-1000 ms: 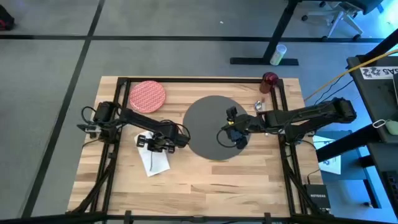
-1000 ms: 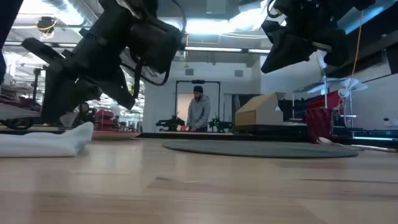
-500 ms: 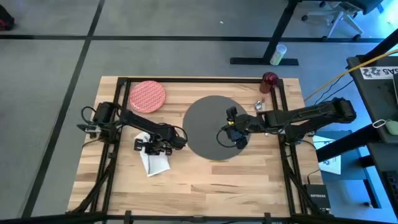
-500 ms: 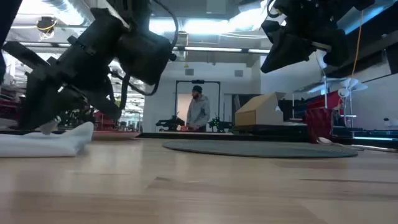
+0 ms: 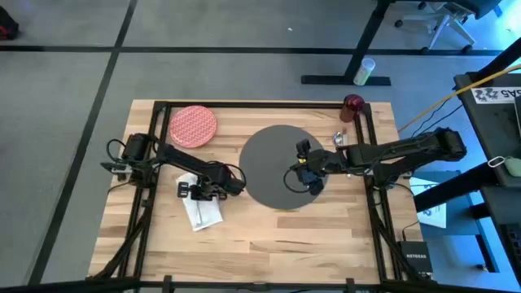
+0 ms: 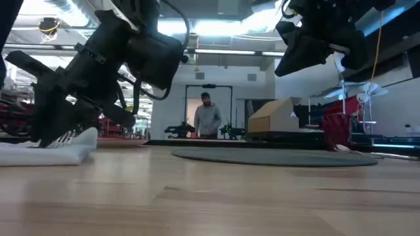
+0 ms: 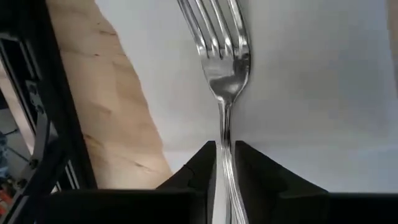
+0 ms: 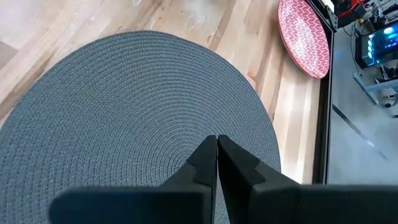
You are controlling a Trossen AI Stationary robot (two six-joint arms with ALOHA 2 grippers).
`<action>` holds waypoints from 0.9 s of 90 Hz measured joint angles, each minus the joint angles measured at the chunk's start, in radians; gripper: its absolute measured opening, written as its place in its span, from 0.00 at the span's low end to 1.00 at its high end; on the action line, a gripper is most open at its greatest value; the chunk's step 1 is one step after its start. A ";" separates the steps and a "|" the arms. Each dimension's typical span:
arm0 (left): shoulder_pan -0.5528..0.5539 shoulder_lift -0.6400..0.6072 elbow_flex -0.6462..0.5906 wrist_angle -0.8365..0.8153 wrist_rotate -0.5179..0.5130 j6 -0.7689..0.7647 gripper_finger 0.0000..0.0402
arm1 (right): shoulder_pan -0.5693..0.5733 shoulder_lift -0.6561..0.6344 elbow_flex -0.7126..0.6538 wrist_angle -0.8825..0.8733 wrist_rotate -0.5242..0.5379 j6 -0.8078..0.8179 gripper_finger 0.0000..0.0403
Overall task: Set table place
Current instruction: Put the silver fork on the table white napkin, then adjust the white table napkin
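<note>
A silver fork [image 7: 222, 68] is held over the white napkin [image 5: 202, 212], which lies flat on the table [image 5: 269, 236] left of the round dark grey mat [image 5: 273, 163]. My left gripper [image 5: 194, 192] is shut on the fork and reaches low over the napkin [image 6: 46, 153]. My right gripper [image 8: 217, 146] hangs shut with nothing in it above the mat's right part [image 5: 303, 181]. The red patterned plate [image 5: 193, 125] lies at the far left. The dark red cup [image 5: 353, 104] stands at the far right corner. My left gripper pinches the fork's handle [image 7: 225, 146] between its two fingers, a little behind the fork's head. The fingers slant down toward the napkin, and the fork runs straight on ahead of them, tines foremost. Whether the fork touches the napkin, I cannot tell.
Silver cutlery [image 5: 340, 138] lies by the table's right frame bar, near the cup. The black frame [image 5: 244, 104] runs along the table's edges. Bare wood stretches along the near edge. A person [image 6: 207, 118] stands far off in the room.
My left gripper, with the fork in it, has gone toward the table's left edge and down, and now stands low over the napkin.
</note>
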 joint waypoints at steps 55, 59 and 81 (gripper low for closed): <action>-0.111 -0.137 0.029 0.127 -0.286 0.076 0.03 | 0.000 0.000 0.000 0.001 0.000 -0.024 0.00; -0.137 -0.153 0.029 0.151 -0.329 0.062 0.01 | 0.000 0.000 0.000 0.001 0.000 -0.031 0.00; -0.282 -0.167 0.029 0.317 -0.562 0.157 0.01 | 0.000 0.000 0.000 0.018 0.000 -0.052 0.00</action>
